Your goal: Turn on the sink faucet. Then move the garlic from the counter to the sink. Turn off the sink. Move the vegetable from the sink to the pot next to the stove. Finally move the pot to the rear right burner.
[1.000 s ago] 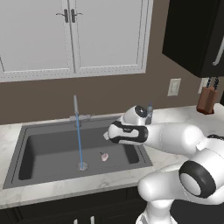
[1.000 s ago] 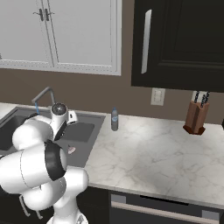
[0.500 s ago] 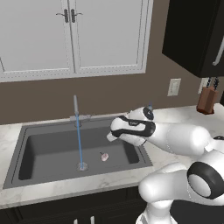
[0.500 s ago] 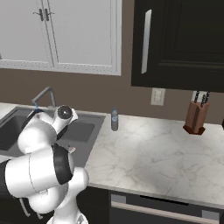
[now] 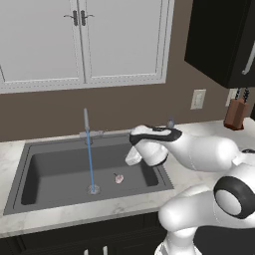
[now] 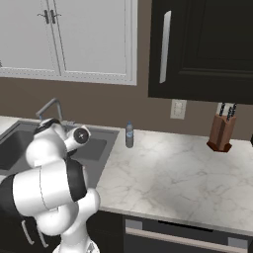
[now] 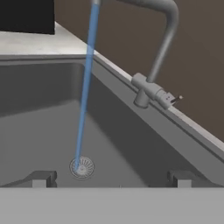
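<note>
**Shutting off the water, garlic already in the basin**

Hovering over the sink (image 5: 50, 164) with the gripper (image 7: 111, 178) spread wide and holding nothing. Looking, in the hand view, along the basin toward the faucet (image 7: 164, 39), with its small lever (image 7: 168, 98) sitting at about 2 o'clock from the drain (image 7: 82, 166). Judging the step in hand as turning off the tap, since the blue stream (image 5: 90, 164) is running and the garlic (image 5: 118, 178) is lying on the basin floor, just beside the drain at about 3 o'clock in the left base view.

Doing this well probably means:
- heading up and across toward 2 o'clock, aiming at the lever and not at the tall spout;
- coming at the lever from the side so that one finger can be pushing it, without closing on it;
- keeping the hand above the rear rim of the sink while crossing;
- staying high enough to avoid brushing the garlic or nudging it around the basin.

Hedging on one matter: the lever looks small and thin here, so which way it needs swinging is hard to tell.

Standing well clear on the counter, toward 3 o'clock of the sink in the right base view: a small bottle (image 6: 129, 135) near the sink's corner, and a knife block (image 6: 220, 133) farther along by the wall. Blocking the path to the lever: nothing apparent beyond the spout and the stream.
</note>
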